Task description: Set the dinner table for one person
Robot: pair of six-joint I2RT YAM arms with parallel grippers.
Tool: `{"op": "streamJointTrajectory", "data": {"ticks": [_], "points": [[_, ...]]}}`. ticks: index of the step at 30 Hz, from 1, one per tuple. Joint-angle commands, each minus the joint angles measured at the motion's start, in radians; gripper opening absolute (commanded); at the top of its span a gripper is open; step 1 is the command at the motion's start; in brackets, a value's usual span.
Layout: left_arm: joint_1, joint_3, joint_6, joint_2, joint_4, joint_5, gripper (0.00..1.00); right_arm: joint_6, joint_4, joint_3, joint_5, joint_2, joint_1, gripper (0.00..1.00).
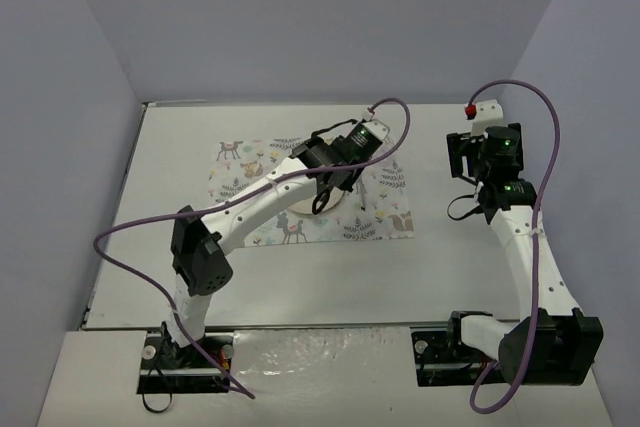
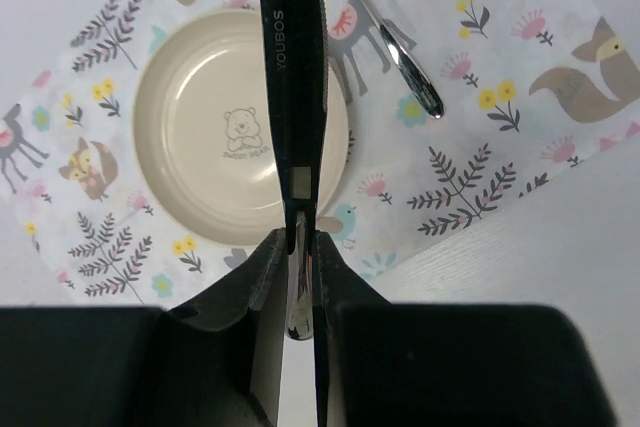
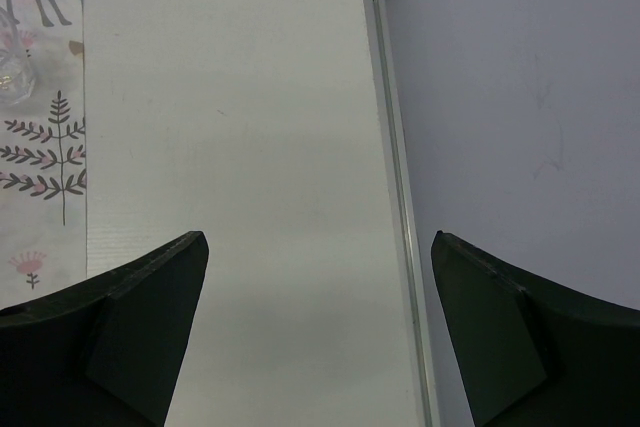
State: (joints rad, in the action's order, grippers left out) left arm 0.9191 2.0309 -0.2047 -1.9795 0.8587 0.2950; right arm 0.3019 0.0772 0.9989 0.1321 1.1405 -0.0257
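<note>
Above the plate point(image 2: 200, 137), the left gripper point(image 2: 298, 247) pinches a dark utensil point(image 2: 292, 67). Its wrist view shows a fork point(image 2: 395, 42) at the plate's 1 o'clock on the placemat point(image 2: 480, 147), partly arm-hidden from above. The right gripper point(image 3: 318, 242) gapes empty over the white counter point(image 1: 300, 277), at the placemat's 3 o'clock.

Plain, pale lavender-grey walls point(image 1: 300, 17) on three sides

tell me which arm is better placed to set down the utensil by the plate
Left. The left gripper is shut on the utensil, right over the plate and placemat. The right gripper is open, empty, off by the table's right edge.
</note>
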Motion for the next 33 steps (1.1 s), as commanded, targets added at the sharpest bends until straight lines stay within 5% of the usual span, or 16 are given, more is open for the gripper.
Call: {"op": "streamJointTrajectory", "data": {"ticks": [1,5,14,33], "points": [[-0.124,0.096,0.027,0.122,0.017,0.050,0.00,-0.017,-0.068,0.040,-0.013,-0.002,-0.003,0.91],[-0.298,0.117,-0.011,0.127,0.037,0.057,0.00,-0.028,-0.066,0.048,-0.034,0.011,-0.004,0.91],[-0.576,-0.133,-0.108,0.098,0.015,-0.115,0.00,-0.051,-0.063,0.047,-0.077,0.040,-0.004,0.91],[-0.691,-0.095,-0.239,-0.142,0.046,-0.476,0.00,-0.054,-0.068,0.002,-0.074,0.072,-0.003,0.91]]}}
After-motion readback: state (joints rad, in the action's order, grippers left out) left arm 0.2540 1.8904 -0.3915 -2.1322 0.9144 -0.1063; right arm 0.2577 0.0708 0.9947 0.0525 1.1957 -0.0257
